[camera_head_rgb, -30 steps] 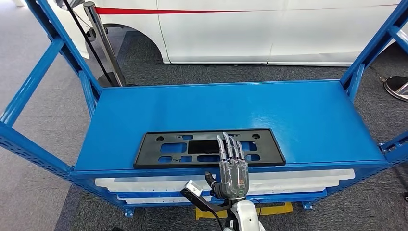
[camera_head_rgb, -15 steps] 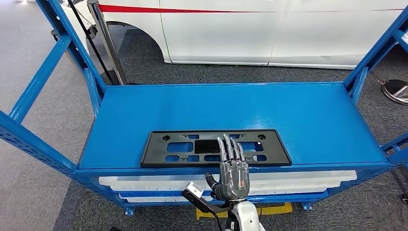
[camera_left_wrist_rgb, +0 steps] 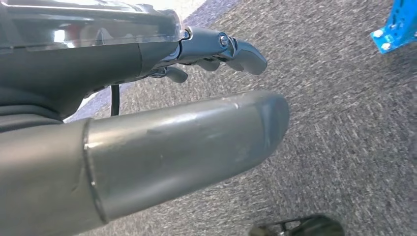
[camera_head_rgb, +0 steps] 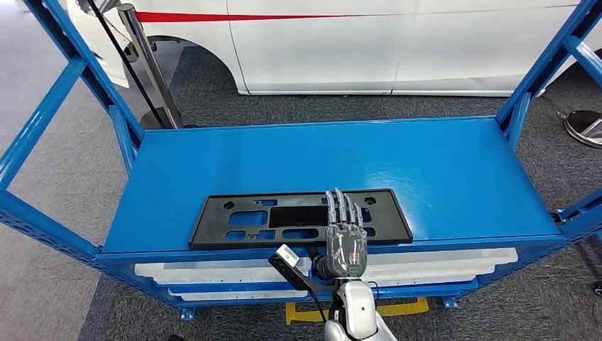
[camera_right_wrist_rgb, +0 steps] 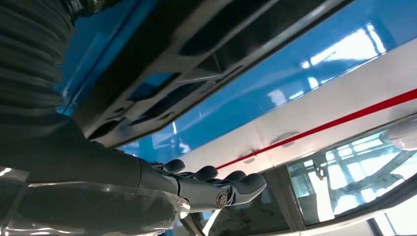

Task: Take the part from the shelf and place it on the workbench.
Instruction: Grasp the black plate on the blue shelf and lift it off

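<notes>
Bright, even light is filling the scene — glare is streaking the blue shelf (camera_head_rgb: 426, 170), and the close thumb (camera_left_wrist_rgb: 187, 142) is blurring softly.

The shelf (camera_head_rgb: 440, 170) top is left bare behind and to both sides of the part (camera_head_rgb: 241, 220), and access from above and the front is unblocked. Sideways passage is limited by the blue posts (camera_head_rgb: 529, 85) at the shelf's ends.
</notes>
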You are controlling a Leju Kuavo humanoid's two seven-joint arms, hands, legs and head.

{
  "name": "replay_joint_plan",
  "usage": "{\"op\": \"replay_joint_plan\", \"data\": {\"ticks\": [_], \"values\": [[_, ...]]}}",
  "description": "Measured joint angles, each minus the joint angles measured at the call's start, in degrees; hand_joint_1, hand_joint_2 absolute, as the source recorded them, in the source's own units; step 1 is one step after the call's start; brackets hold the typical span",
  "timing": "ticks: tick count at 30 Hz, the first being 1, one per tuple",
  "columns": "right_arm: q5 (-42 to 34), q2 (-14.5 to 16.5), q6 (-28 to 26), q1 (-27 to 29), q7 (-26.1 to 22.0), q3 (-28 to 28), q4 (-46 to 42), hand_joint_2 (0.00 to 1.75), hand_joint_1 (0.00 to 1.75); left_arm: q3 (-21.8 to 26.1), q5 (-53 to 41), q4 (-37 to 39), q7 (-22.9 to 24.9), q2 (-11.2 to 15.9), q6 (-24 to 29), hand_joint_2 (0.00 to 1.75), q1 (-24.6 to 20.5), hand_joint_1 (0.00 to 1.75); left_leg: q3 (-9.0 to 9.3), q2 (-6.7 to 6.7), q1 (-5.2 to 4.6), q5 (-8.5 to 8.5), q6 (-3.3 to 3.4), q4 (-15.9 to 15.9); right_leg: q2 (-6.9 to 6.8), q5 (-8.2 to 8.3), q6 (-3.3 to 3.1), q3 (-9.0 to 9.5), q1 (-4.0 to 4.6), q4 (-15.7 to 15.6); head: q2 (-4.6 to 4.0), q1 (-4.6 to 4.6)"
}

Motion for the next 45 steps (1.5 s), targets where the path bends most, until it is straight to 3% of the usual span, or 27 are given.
{"op": "replay_joint_plan", "data": {"ticks": [2, 4, 6, 8, 10, 11, 12, 13, 15, 17, 19, 22, 25, 26, 27, 28, 31, 33, 35, 37, 38, 40, 41, 42, 43, 45], "values": [[-0.1, 0.3, 0.0, -1.3, 0.4, 0.0, 1.7, 1.75, 0.0, 0.0, -0.1, 0.0, 0.0, 0.1, 0.0, 0.0, -0.1, 0.0, 1.71, -0.07, -0.34, 0.96, 0.47, -3.9, 0.04, 0.04, 0.46, -0.24, 0.12, 0.1, 0.0, -0.01], [-0.2, 0.4, 0.0, -1.8, 0.6, 0.0, 2.9, 1.75, 0.0, 0.0, -0.2, 0.0, 0.0, 0.1, -0.1, 0.0, -0.1, 0.0, 1.72, -0.18, -0.4, 1.03, 0.84, -4.2, 0.02, 0.18, 0.99, -0.36, 0.16, 0.0, 0.0, -0.01], [-0.3, 0.5, 0.0, -2.2, 0.7, 0.0, 3.8, 1.75, 0.0, 0.0, -0.3, 0.0, 0.0, 0.2, -0.1, 0.0, 0.0, 0.0, 1.87, -0.13, -0.06, 1.4, 1.49, -4.7, 0.01, -0.71, 1.55, -0.67, 0.18, 1.1, 0.0, 0.01], [-0.3, 0.5, 0.0, -2.7, 0.8, 0.0, 4.4, 1.75, 0.0, 0.0, -0.3, 0.0, 0.0, 0.2, -0.1, 0.0, -0.1, 0.0, 1.96, 0.01, 0.2, 1.65, 2.02, -5.0, 0.0, -3.73, 2.02, -2.89, 0.03, 6.0, 0.0, 0.02], [-0.4, 0.5, 0.0, -3.0, 1.0, 0.0, 5.2, 1.75, 0.0, 0.0, -0.4, 0.0, 0.0, 0.2, -0.2, 0.0, -0.1, 0.0, 1.88, 0.07, 0.19, 1.65, 2.13, -5.0, -0.03, -6.99, 2.29, -6.55, -0.18, 13.6, 0.0, 0.02], [-0.6, 0.5, 0.0, -3.1, 1.3, -0.1, 5.7, 1.75, 0.0, 0.0, -0.4, 0.0, 0.0, 0.2, -0.2, 0.0, -0.1, 0.0, 1.88, 0.07, 0.18, 1.64, 2.12, -5.0, -0.04, -7.41, 2.38, -7.72, -0.28, 15.9, 0.0, 0.02], [-0.7, 0.5, 0.0, -3.2, 1.5, -0.2, 6.2, 1.75, 0.0, 0.0, -0.5, 0.0, 0.0, 0.2, -0.3, 0.0, -0.1, 0.0, 1.91, 0.06, 0.18, 1.62, 2.1, -5.0, -0.05, -6.69, 2.4, -7.9, -0.35, 16.0, 0.0, 0.02], [-0.9, 0.5, 0.0, -3.4, 1.6, -0.3, 6.6, 1.75, 0.0, 0.0, -0.7, 0.0, 0.0, 0.2, -0.3, 0.0, -0.1, 0.0, 1.99, 0.03, 0.18, 1.59, 2.05, -4.9, -0.07, -4.98, 2.36, -6.95, -0.4, 14.0, 0.0, 0.02], [-1.1, 0.5, 0.0, -4.0, 1.8, -0.7, 7.1, 1.75, 0.0, -0.1, -0.9, 0.0, -0.1, 0.2, -0.5, 0.0, -0.2, 0.0, 2.16, -0.05, 0.1, 1.45, 1.8, -4.9, -0.09, -1.18, 2.07, -3.15, -0.36, 6.2, 0.0, 0.02], [-1.2, 0.5, 0.0, -4.6, 1.8, -1.3, 7.6, 1.75, 0.87, -0.1, -1.0, 0.0, -0.1, 0.2, -0.6, 0.0, -0.2, 0.0, 2.07, -0.12, -0.12, 1.29, 1.28, -4.7, -0.06, 0.32, 1.67, -0.79, -0.21, 1.0, 0.0, 0.0], [-1.3, 0.6, 0.0, -4.9, 1.7, -1.9, 8.2, 1.75, 1.75, -0.1, -1.1, 0.0, -0.1, 0.2, -0.7, 0.0, -0.3, 0.0, 1.94, -0.14, -0.15, 1.29, 0.59, -4.6, 0.04, 0.3, 1.17, -0.67, -0.01, 0.2, 0.0, -0.02], [-2.0, 1.0, 0.2, -5.6, 1.3, -2.6, 9.4, 1.75, 1.75, -0.1, -1.4, 0.0, -0.1, 0.2, -0.8, 0.0, -0.4, 0.0, 1.11, -0.1, 0.09, -0.24, -0.3, -2.8, 0.0, 0.64, 0.15, -0.6, -0.23, -0.2, 0.0, -0.01], [-2.8, 1.5, 0.9, -6.2, 0.5, -2.9, 11.0, 1.75, 1.75, -0.1, -1.6, 0.0, 0.0, 0.3, -0.8, 0.0, -0.5, 0.0, -3.39, -0.08, 0.16, -5.36, -0.71, 7.2, -0.1, 0.73, -0.43, -0.67, -0.11, -0.3, 0.0, -0.02], [-2.9, 1.6, 1.1, -6.3, 0.3, -3.0, 11.5, 1.75, 1.75, -0.1, -1.6, 0.0, 0.1, 0.4, -0.8, 0.0, -0.4, 0.0, -4.76, -0.08, 0.16, -6.23, -0.74, 10.1, -0.11, 0.71, -0.49, -0.67, 0.02, -0.3, 0.0, -0.02], [-3.0, 1.6, 1.1, -6.3, 0.1, -3.0, 11.9, 1.75, 1.75, -0.1, -1.7, 0.0, 0.1, 0.4, -0.8, 0.0, -0.4, 0.0, -5.29, -0.08, 0.15, -6.03, -0.67, 11.2, -0.1, 0.68, -0.53, -0.64, 0.14, -0.3, 0.0, -0.02], [-3.0, 1.7, 1.0, -6.3, -0.1, -3.0, 12.1, 1.75, 1.75, -0.1, -1.8, 0.0, 0.1, 0.4, -0.8, 0.0, -0.4, 0.0, -4.77, -0.08, 0.14, -4.76, -0.51, 10.1, -0.07, 0.65, -0.57, -0.56, 0.25, -0.2, 0.0, -0.02], [-3.1, 1.8, 0.8, -6.7, -0.4, -3.0, 12.6, 1.75, 1.75, -0.1, -1.9, 0.0, 0.1, 0.4, -0.8, 0.0, -0.5, 0.0, 0.3, -0.06, -0.14, 0.32, 0.52, -0.6, 0.02, 0.48, -0.45, -0.22, 0.58, -0.2, 0.0, -0.01], [-3.2, 1.8, 0.7, -6.9, -0.5, -3.0, 12.8, 1.75, 1.75, -0.1, -1.9, 0.0, 0.1, 0.5, -0.8, 0.0, -0.7, 0.0, 1.99, -0.07, -0.47, 0.95, 1.02, -4.1, 0.06, 0.5, -0.03, -0.29, 0.72, -0.1, 0.0, -0.01], [-3.3, 1.8, 0.6, -7.0, -0.6, -3.0, 13.0, 1.75, 1.75, -0.1, -1.9, 0.0, 0.1, 0.5, -0.8, 0.0, -0.7, 0.0, 2.23, -0.08, -0.46, 1.08, 1.34, -4.6, 0.11, 0.63, 0.57, -0.28, 0.8, -0.3, 0.0, -0.01], [-3.5, 1.8, 0.4, -7.0, -0.8, -3.0, 13.1, 1.75, 1.75, -0.1, -2.0, 0.0, 0.1, 0.4, -0.8, 0.0, -0.7, 0.0, 2.53, 0.04, -0.11, 1.56, 1.91, -5.3, 0.08, -0.33, 1.25, -0.53, 0.79, 0.8, 0.0, 0.01], [-3.7, 1.8, 0.3, -7.0, -0.8, -3.0, 13.2, 1.75, 1.75, -0.1, -2.0, 0.0, 0.1, 0.4, -0.8, 0.0, -0.7, 0.0, 2.62, 0.11, 0.08, 1.79, 2.18, -5.6, 0.07, -1.69, 1.6, -1.37, 0.72, 2.7, 0.0, 0.02], [-3.8, 1.7, 0.3, -6.8, -0.9, -3.1, 13.4, 1.75, 1.75, -0.1, -2.0, 0.0, 0.1, 0.4, -0.8, 0.0, -0.7, 0.0, 2.49, 0.22, 0.1, 1.93, 2.41, -5.7, 0.04, -5.54, 2.13, -4.71, 0.33, 9.9, 0.0, 0.02], [-3.8, 1.6, 0.2, -6.7, -1.0, -3.2, 13.5, 1.75, 1.75, -0.1, -2.0, 0.0, 0.1, 0.4, -0.8, 0.0, -0.7, 0.0, 2.4, 0.25, 0.09, 1.93, 2.42, -5.6, 0.04, -6.9, 2.35, -6.43, 0.15, 13.4, 0.0, 0.02], [-3.8, 1.6, 0.2, -6.6, -1.0, -3.2, 13.7, 1.75, 1.75, -0.1, -2.0, 0.0, 0.1, 0.4, -0.8, 0.0, -0.6, 0.0, 2.35, 0.26, 0.08, 1.92, 2.42, -5.6, 0.03, -7.25, 2.51, -7.43, -0.02, 15.5, 0.0, 0.01], [-3.8, 1.5, 0.1, -6.5, -1.1, -3.2, 13.8, 1.75, 1.75, -0.1, -2.0, 0.0, 0.1, 0.4, -0.8, 0.0, -0.6, 0.0, 2.36, 0.24, 0.08, 1.89, 2.39, -5.5, 0.02, -6.42, 2.59, -7.33, -0.14, 15.3, 0.0, 0.02], [-3.7, 1.5, 0.1, -6.5, -1.1, -3.2, 13.9, 1.75, 1.75, -0.1, -2.0, 0.0, 0.1, 0.4, -0.8, 0.0, -0.6, 0.0, 2.57, 0.09, 0.08, 1.76, 2.24, -5.4, -0.01, -2.47, 2.36, -3.94, -0.28, 8.7, 0.0, 0.02]]}}
